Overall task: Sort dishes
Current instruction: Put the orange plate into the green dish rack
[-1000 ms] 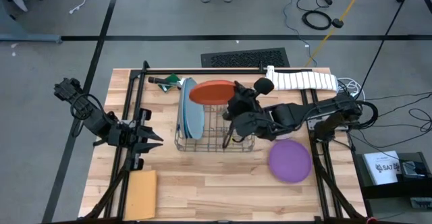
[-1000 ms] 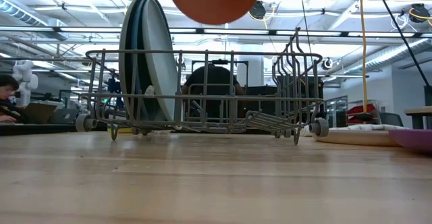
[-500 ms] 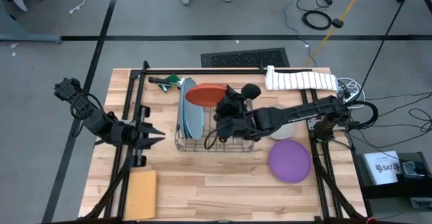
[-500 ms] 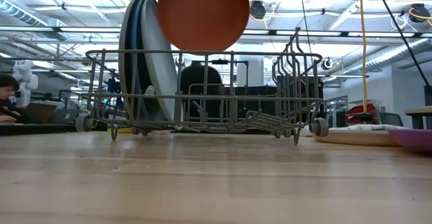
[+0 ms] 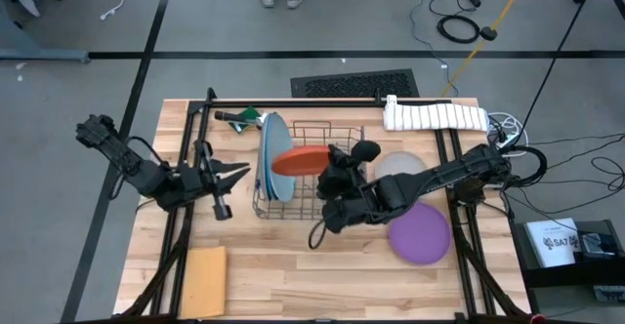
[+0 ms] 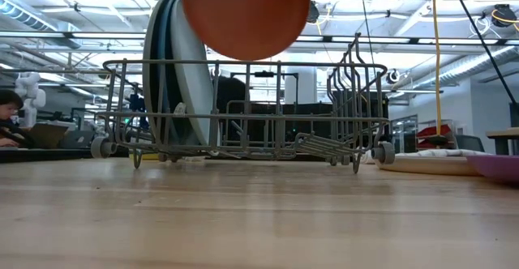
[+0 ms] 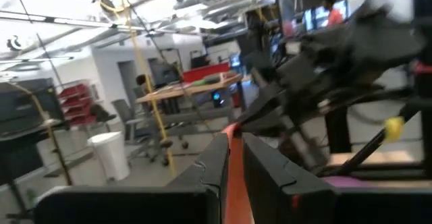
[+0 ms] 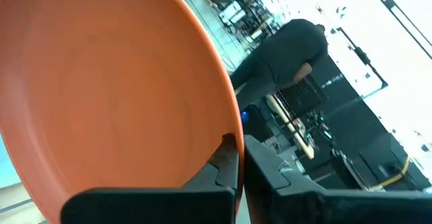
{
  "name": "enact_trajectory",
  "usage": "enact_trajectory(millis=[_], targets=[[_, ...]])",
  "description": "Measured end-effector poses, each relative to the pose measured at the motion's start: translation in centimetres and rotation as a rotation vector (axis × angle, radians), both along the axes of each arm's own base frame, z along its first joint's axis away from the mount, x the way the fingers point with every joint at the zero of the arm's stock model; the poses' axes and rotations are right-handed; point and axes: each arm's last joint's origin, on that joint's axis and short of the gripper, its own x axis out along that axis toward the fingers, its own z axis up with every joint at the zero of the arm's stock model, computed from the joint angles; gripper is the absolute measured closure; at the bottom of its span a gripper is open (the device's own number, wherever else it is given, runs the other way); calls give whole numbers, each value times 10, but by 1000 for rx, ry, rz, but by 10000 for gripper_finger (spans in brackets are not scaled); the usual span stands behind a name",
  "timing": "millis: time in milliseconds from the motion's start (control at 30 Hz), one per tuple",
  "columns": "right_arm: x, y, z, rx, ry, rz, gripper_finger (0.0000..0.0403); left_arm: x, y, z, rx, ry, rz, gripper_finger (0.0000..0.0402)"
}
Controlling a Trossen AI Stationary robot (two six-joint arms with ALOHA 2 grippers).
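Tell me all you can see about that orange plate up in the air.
The orange plate is round, smooth and plastic-looking, with a shallow raised rim. It hangs tilted on edge above the wire rack, beside the large plates standing in it. The right gripper pinches its rim between shut dark fingers; nothing else touches it.

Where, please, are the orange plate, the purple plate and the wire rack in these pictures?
orange plate (image 6: 246,14): low view, middle of its face, above the rack.
purple plate (image 5: 420,233): high view, centre of the plate, flat on the table.
wire rack (image 6: 243,117): low view, front wire wall.
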Motion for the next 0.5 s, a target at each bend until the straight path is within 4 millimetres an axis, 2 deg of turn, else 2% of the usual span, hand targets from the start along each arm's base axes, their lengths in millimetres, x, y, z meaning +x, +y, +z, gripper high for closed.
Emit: enact_trajectory(millis=[133, 300, 400, 500], targets=[[-3, 7, 2, 2, -9, 18, 402, 11, 0, -6, 37, 33, 18, 331], [-5, 9, 4, 2, -16, 22, 402, 28, -4, -17, 103, 89, 17, 260], [-5, 9, 4, 5, -18, 24, 402, 43, -4, -18, 125, 121, 66, 227], [-5, 9, 4, 6, -20, 25, 402, 57, -6, -15, 129, 136, 94, 214]])
